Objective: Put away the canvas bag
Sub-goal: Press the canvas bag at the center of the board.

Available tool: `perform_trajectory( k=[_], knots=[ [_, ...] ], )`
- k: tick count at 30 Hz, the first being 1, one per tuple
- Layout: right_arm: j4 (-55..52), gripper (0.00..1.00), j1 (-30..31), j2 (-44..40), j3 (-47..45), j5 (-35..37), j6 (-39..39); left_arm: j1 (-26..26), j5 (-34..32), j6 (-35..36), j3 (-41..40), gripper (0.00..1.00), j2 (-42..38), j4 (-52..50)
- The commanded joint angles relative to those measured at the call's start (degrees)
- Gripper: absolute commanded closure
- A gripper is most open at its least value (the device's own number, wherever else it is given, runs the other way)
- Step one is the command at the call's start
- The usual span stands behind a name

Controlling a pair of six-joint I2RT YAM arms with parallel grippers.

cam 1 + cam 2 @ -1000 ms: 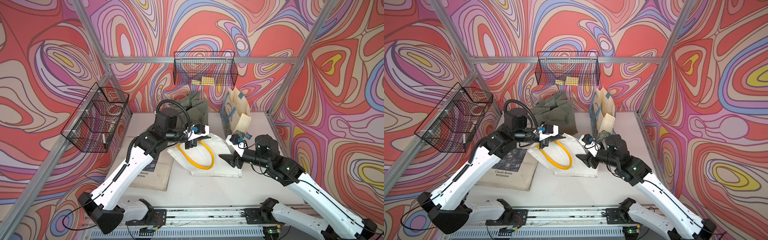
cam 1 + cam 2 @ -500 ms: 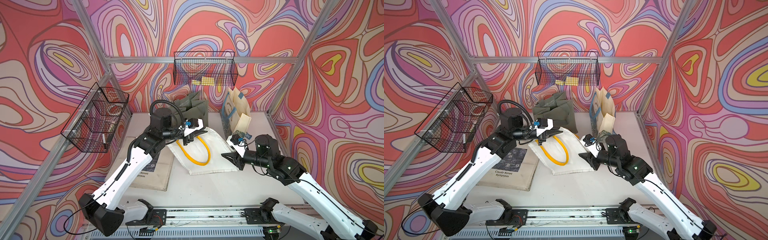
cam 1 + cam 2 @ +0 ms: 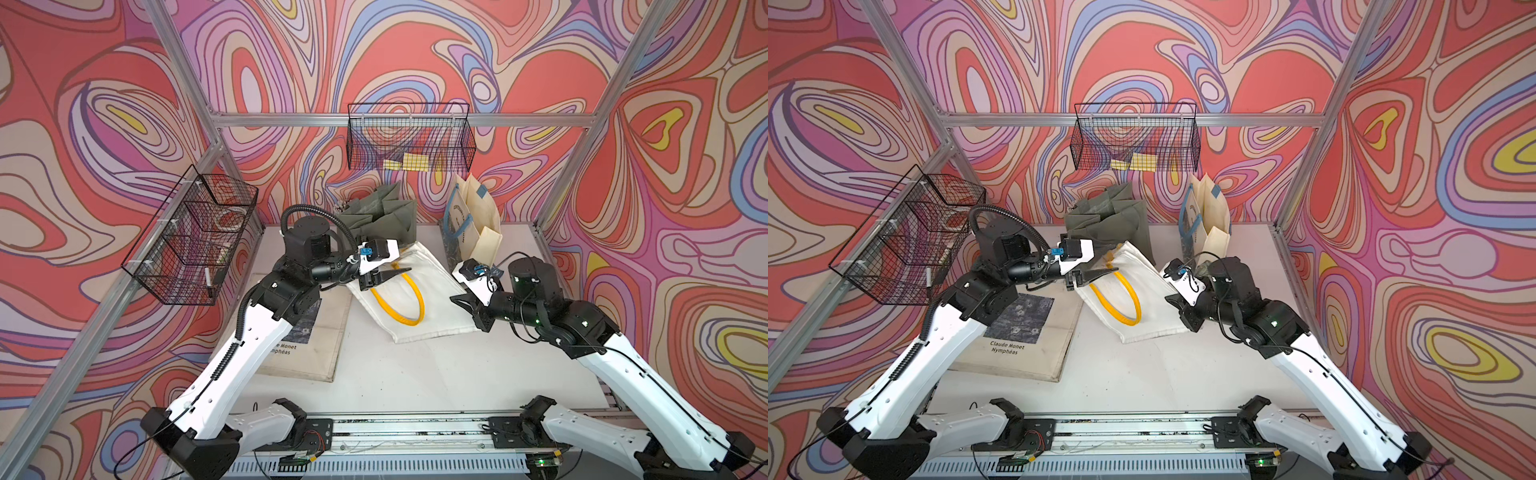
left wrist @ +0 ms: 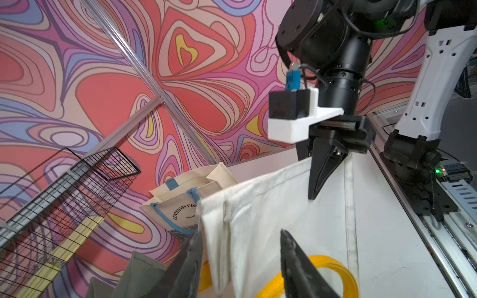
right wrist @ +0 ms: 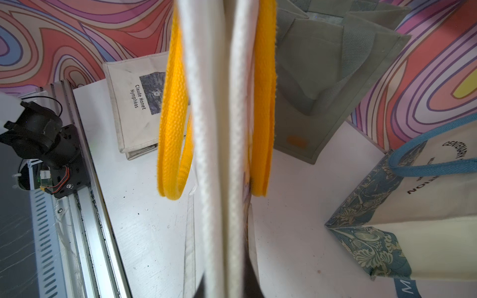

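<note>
bag (image 3: 440,299) — white canvas, yellow handles (image 5: 173,116) — is mid-table (image 3: 415,374), just in front of the green bag (image 3: 382,216); its far corner meets the green bag, touching or only overlapping in view, can't tell

right gripper (image 3: 459,300) is clamped on the bag's edge, in front of the green bag toward the right arm; its wrist view shows cloth running straight out of the closed jaws and both handles hanging free above the table, so that edge is raised

left gripper (image 3: 401,273) is slack — jaws apart astride the hemmed edge nearest the green bag; cloth sits between the fingers (image 4: 299,271), not pinched; my read: the right arm alone carries whatever is off the table

why this hold: grips on opposite edges keep limp cloth spread, not bunched; with one side unpinched I'd expect sag and swing about the right pinch

orientation: oblong outline, skewed to the rail; long axis runs from the corner at the green bag out toward the right arm and the rail; handles root at the end by the left gripper, so I judge the mouth faces the green bag's left-arm side, base pointing away; not certain, folds hide the seams

neighbours: Monet bag (image 3: 328,328) lies flat in front of the green bag toward the left arm; blue-handled bag (image 3: 473,212) stands just beside the green bag, right-arm side; both near enough to snag
</note>
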Motion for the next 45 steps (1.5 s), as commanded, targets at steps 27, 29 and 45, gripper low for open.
perform_trajectory(
  k=[27,29,45],
  knots=[
    [-16.39,1.0,-0.2,9.5,19.59,8.16,-15.93,-13.78,-21.87,13.49,25.74,0.22,16.52,-29.24],
    [-16.19,1.0,-0.21,10.12,19.95,7.41,-15.81,-13.78,-24.25,12.75,26.41,0.23,17.15,-30.14],
    [-11.64,1.0,-0.19,10.79,19.01,4.17,-14.52,-13.73,-32.45,11.66,26.89,0.67,20.77,-32.56]
  ],
)
